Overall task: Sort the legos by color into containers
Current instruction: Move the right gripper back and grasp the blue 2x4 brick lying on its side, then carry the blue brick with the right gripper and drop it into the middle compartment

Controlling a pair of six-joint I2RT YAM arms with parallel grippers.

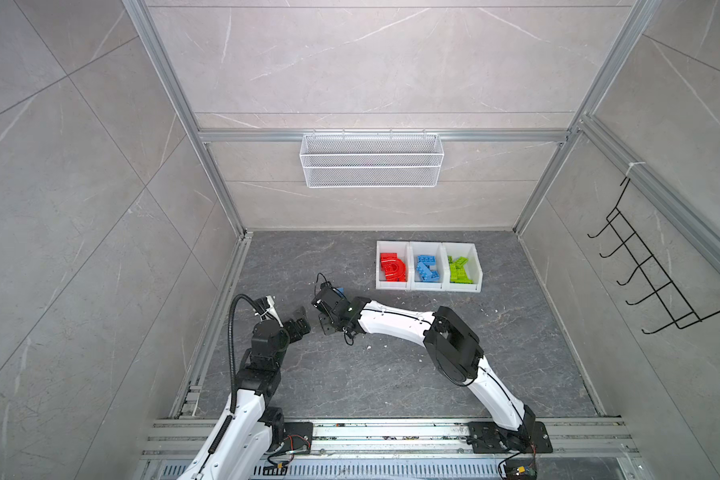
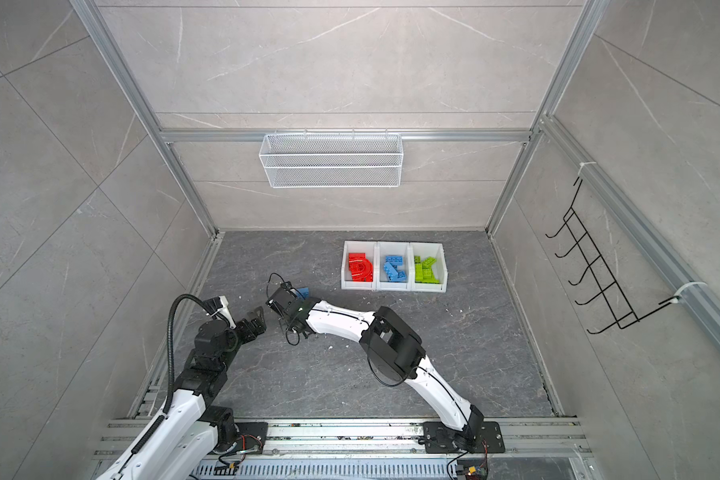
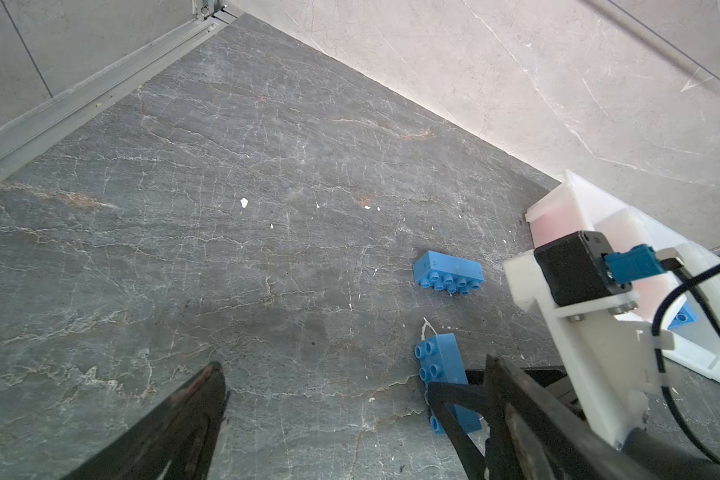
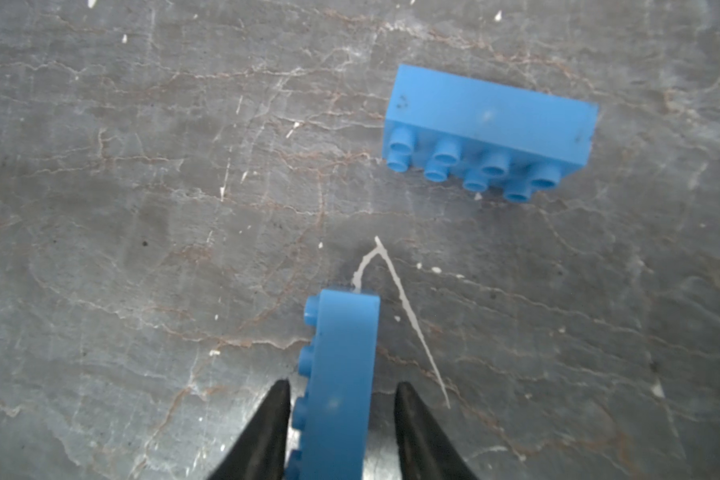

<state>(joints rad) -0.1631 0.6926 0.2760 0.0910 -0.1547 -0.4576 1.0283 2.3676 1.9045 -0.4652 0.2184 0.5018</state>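
Three white containers [image 1: 429, 287] stand in a row at the back right, seen in both top views. They hold red legos [image 1: 393, 268], blue legos [image 1: 428, 269] and green legos [image 1: 459, 270]. Two blue bricks lie on the dark floor to their left. My right gripper [image 4: 344, 383] straddles one blue brick [image 4: 341, 353] standing on its side, with a gap showing on each side of it. The other blue brick [image 4: 489, 129] lies just beyond, studs sideways. My left gripper [image 3: 352, 363] hangs wide open and empty beside them.
A white mesh basket [image 1: 371, 160] hangs on the back wall. A black wire rack [image 1: 649, 266] hangs on the right wall. Aluminium rails edge the floor, and small white specks [image 3: 244, 202] are scattered on it.
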